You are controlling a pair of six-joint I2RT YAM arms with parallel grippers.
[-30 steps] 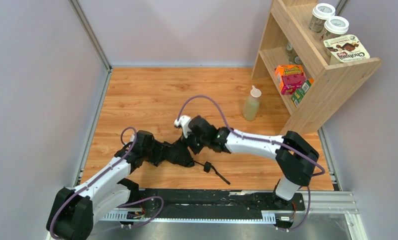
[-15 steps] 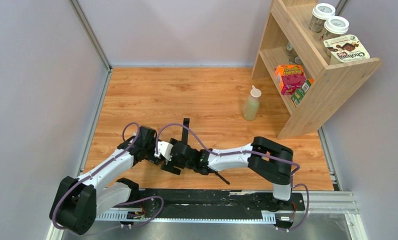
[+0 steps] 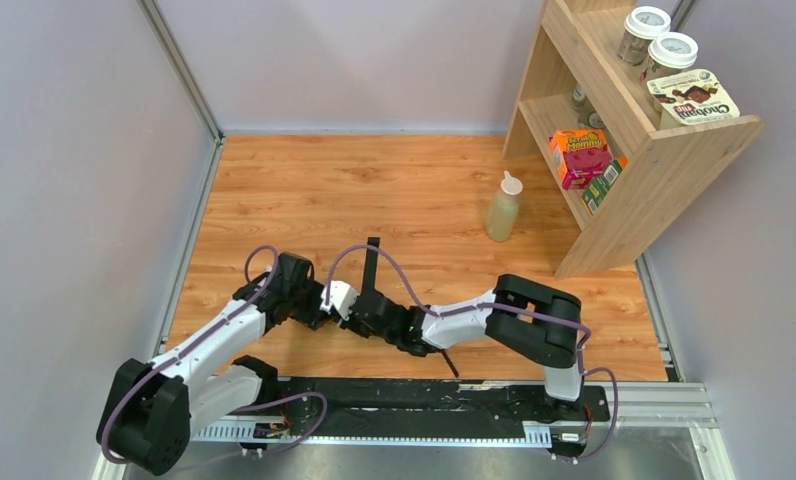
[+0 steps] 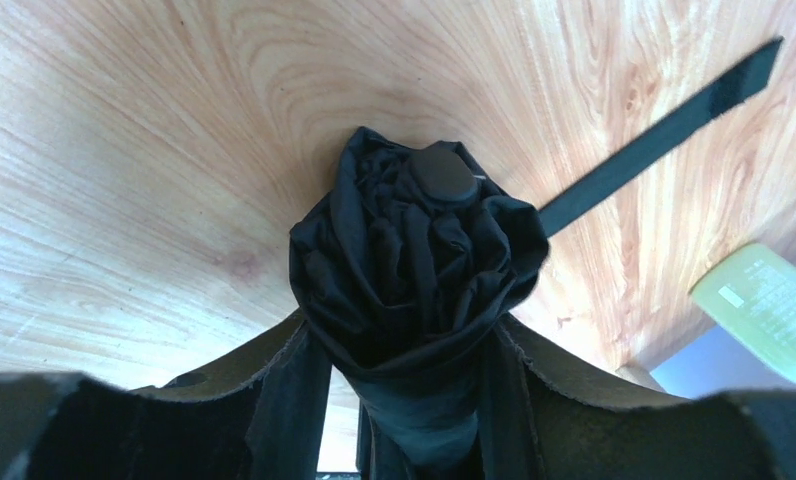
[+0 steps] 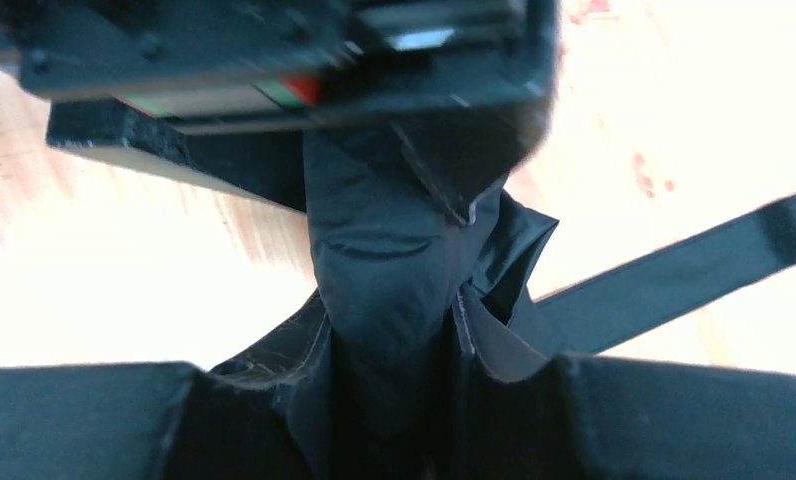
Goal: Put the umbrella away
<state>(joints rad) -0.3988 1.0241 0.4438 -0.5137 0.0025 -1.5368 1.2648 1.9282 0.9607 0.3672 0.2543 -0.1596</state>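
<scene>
Our right gripper (image 5: 389, 330) has just swung in and clamped its jaws on the umbrella (image 4: 414, 260); the left gripper (image 4: 399, 400) jaws grip it too, at 8 o'clock on the desk (image 3: 304, 190). Strap wrapping looks next.

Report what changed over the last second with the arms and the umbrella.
The right gripper swung in from mid-table toward the near-left and closed on the umbrella, meeting the left gripper, which kept its hold on the bundled canopy. The umbrella's strap now lies stretched toward the far side. The squeeze bottle and wooden shelf with its goods stayed put.
</scene>
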